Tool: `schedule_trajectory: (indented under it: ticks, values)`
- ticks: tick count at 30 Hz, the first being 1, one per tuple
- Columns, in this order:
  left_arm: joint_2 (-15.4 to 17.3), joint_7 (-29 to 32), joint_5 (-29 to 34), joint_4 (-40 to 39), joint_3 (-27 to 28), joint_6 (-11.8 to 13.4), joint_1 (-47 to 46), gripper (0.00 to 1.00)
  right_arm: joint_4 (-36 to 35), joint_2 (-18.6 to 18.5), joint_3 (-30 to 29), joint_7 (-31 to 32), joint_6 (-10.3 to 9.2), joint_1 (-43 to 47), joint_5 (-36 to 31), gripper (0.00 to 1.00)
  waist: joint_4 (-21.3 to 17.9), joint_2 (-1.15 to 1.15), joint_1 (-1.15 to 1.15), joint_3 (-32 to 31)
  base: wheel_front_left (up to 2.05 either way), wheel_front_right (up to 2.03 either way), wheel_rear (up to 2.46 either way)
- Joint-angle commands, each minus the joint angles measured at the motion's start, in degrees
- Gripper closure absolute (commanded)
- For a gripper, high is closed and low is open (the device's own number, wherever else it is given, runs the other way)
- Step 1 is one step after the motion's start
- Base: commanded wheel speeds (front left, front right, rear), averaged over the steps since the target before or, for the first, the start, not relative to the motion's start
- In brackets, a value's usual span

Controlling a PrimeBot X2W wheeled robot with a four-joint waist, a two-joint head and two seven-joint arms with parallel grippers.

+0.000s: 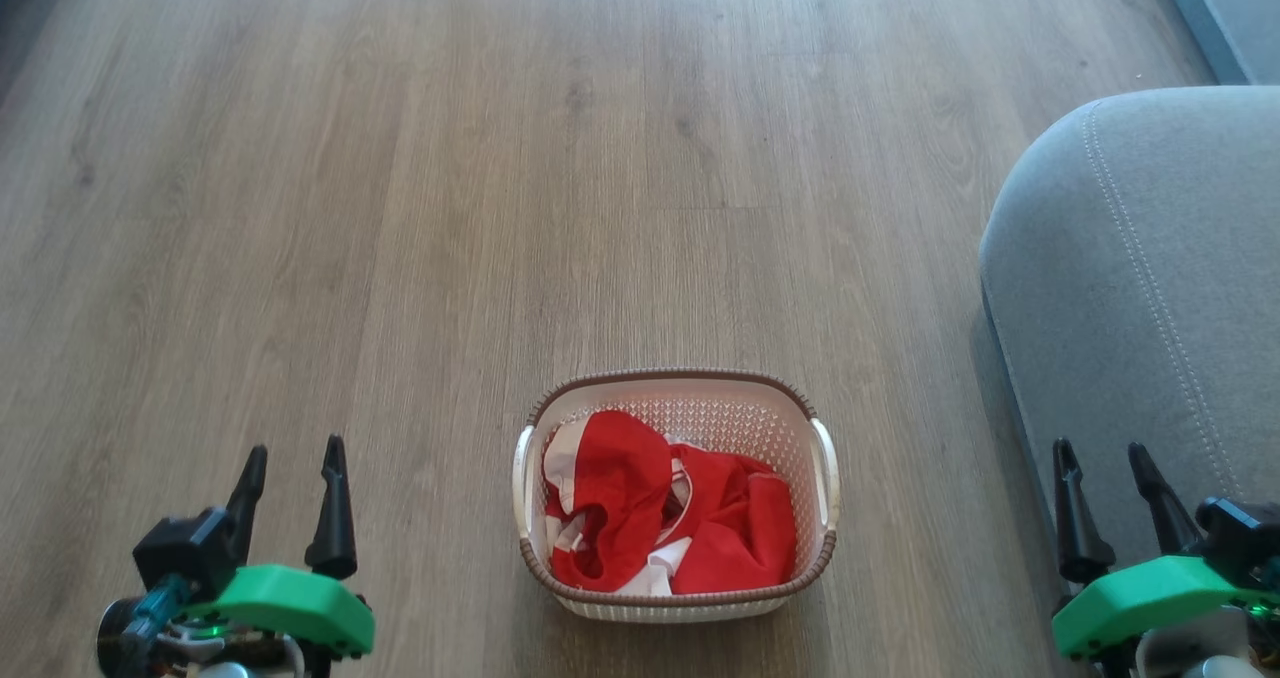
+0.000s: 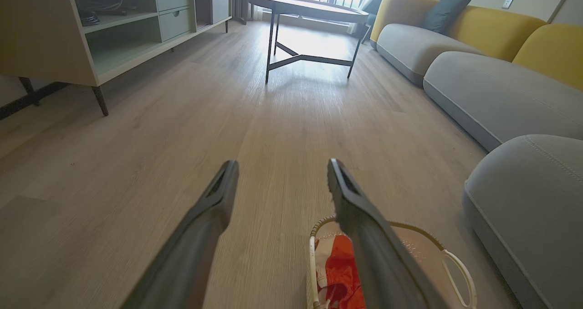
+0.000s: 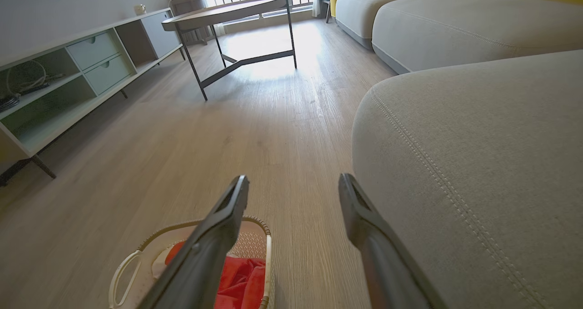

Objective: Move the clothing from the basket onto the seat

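We have moved nothing yet: the clothing lies heaped in the basket, lower centre of the head view, and the seat at right looks bare. Our left gripper and right gripper stand spread and empty in the bottom corners. Our wrist views add a round table and a shelf unit up top.

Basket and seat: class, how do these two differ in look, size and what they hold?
The basket is cream perforated plastic with a brown rim; the seat is grey stitched fabric. The basket is far smaller than the seat. The basket holds red clothing; the seat's visible top is bare. Both have rounded corners and stand on the floor.
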Motion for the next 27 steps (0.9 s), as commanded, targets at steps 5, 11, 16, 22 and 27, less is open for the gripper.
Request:
schedule_trajectory:
  ticks: [5,11,16,22,27]
  values:
    - [0.50,-0.56,0.55,-1.53,2.04,-0.17,-2.55,0.00,-1.38,-1.66,1.02,-0.74,0.41,-1.35,-0.77,0.00,0.03,0.00,0.00,-0.03,0.00,0.00,0.00]
    - [0.50,-0.56,0.40,-1.39,1.96,-0.22,-2.74,0.00,-1.49,-2.00,1.09,-0.74,0.41,-1.60,-0.93,0.00,0.10,0.00,0.00,0.21,0.00,0.00,0.00]
    - [0.50,-0.56,0.20,-1.33,1.85,-0.25,-2.81,0.00,-1.63,-2.10,0.98,-0.74,0.41,-1.74,-1.12,0.00,0.09,0.00,0.00,0.50,0.00,0.00,0.00]
    - [0.50,-0.56,-0.06,-1.40,1.64,-0.26,-2.91,0.00,-1.75,-2.24,0.99,-0.74,0.41,-2.03,-1.27,0.00,-0.08,0.00,0.00,1.08,0.00,0.00,0.00]
    - [0.50,-0.56,-0.39,-1.79,1.30,-0.25,-3.66,0.00,-2.23,-2.37,0.67,-0.74,0.41,-2.81,-1.56,0.00,-0.17,0.00,0.00,2.57,0.00,0.00,0.00]
